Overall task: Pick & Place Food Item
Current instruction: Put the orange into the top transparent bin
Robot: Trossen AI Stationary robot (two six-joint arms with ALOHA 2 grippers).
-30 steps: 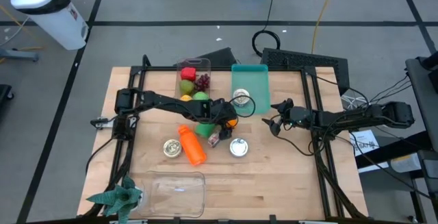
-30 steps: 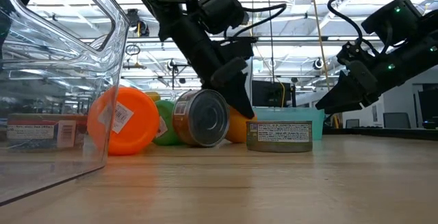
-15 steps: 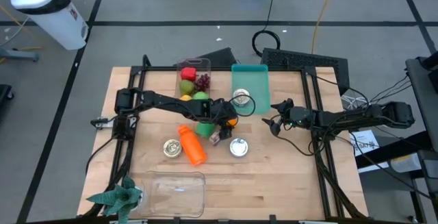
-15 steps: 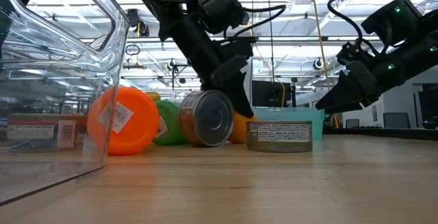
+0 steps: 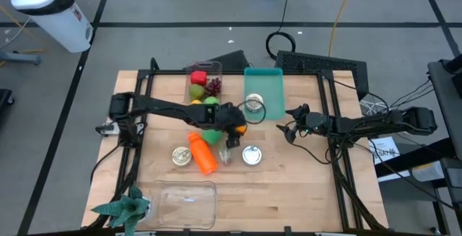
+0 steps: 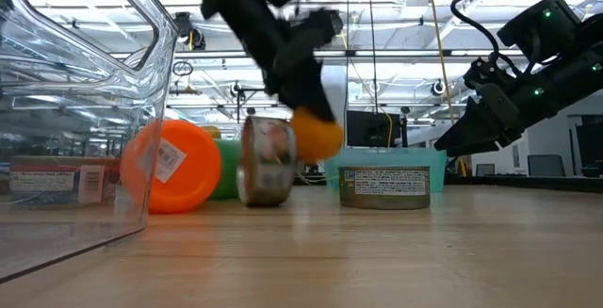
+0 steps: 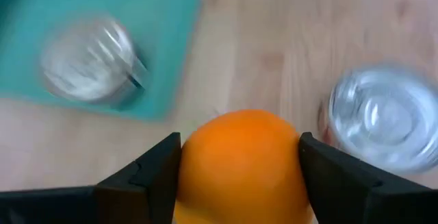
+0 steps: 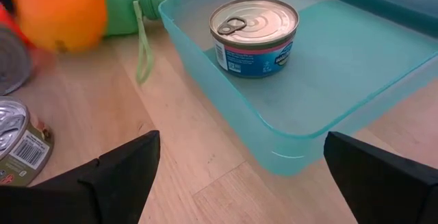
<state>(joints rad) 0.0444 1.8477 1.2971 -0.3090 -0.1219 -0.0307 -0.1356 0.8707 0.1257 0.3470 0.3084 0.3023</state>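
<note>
Wooden bench (image 5: 289, 185) boards carry everything, with the teal tray (image 5: 273, 84) at the far middle serving as the landmark. Just beside the tray's near-left corner, the left pincer (image 5: 234, 125) is clamped on an orange (image 7: 243, 157), its two dark fingers (image 7: 154, 172) pressing the fruit from either side; in the low view the orange (image 6: 316, 134) hangs clear above the bench. Inside the tray stands a tin (image 8: 254, 35) with a ring-pull lid. Nearer the camera than the tray sits a second, flat tin (image 5: 251, 154), and to its left a can (image 6: 266, 160) lies tipped on its side next to an orange bottle (image 5: 203, 152). A green bottle (image 8: 133, 8) lies a little way out from the tray's near-left corner. The right pincer (image 5: 290, 130) hovers just off the tray's right side, its fingers (image 8: 120, 172) spread wide and holding nothing. A clear plastic bin (image 5: 184, 201) stands at the near edge of the bench, well away from the tray.
</note>
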